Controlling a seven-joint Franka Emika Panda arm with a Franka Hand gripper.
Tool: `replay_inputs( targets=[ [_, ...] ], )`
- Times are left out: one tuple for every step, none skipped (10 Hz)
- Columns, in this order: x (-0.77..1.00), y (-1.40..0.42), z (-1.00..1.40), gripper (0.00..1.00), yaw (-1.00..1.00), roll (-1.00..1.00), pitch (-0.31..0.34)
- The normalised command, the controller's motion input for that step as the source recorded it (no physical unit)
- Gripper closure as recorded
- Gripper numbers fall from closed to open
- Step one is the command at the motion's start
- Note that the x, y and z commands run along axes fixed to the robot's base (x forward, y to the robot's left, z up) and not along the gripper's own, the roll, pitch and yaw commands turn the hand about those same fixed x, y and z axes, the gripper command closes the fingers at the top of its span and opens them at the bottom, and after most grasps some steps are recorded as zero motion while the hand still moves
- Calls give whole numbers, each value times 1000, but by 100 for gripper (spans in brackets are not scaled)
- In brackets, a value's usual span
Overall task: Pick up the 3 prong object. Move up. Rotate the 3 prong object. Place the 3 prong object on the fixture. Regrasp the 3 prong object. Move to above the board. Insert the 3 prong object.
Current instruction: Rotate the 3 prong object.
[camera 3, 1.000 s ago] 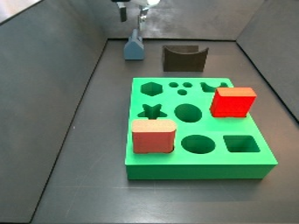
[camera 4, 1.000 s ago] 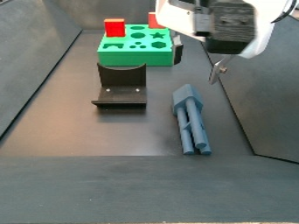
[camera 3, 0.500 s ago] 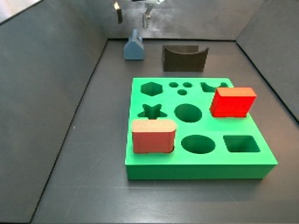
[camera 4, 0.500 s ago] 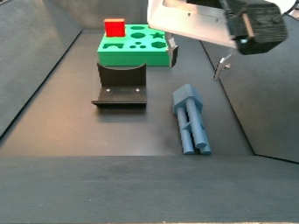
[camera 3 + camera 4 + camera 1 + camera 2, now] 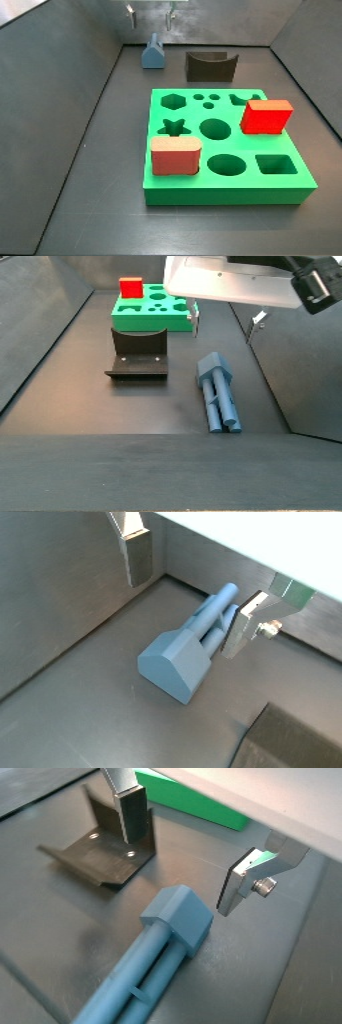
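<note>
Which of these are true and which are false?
1. The gripper is holding the 3 prong object. False: its fingers are open above the piece, which lies flat on the floor.
2. A red cube sits on the board. True.
3. The fixture has a piece resting in it. False: it holds nothing.
4. The fixture stands between the board and the 3 prong object in a side view. False: the piece lies off to one side.
5. A pink block sits on the board. True.

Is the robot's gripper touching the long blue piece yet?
Apart. In a wrist view the open gripper hangs above the 3 prong object, bare floor between.
</note>
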Motion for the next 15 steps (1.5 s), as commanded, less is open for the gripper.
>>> replay_inputs(
  targets=[
    [32,-4,-26,0,524,11,-46],
    [31,-5,-26,0,395,11,-46],
    [0,0,-1000,0,0,0,0],
    [2,1,-1000,0,-48,1,-4],
    [14,3,-1000,0,-54,3,-25],
    [18,4,-1000,0,-46,2,-30],
    [25,5,-1000,0,-32,-1,-31],
    [33,7,-1000,0,-25,-4,-31],
    [45,9,-1000,0,-20,-8,-26],
    [48,9,-948,0,-17,-10,-26],
    [45,8,-766,0,-13,-13,-30],
    [42,7,-634,0,-9,-15,-33],
    [39,6,-458,0,-5,-16,-40],
    [40,6,-332,0,-1,-19,-39],
    [39,6,-171,0,3,-21,-43]
  ],
)
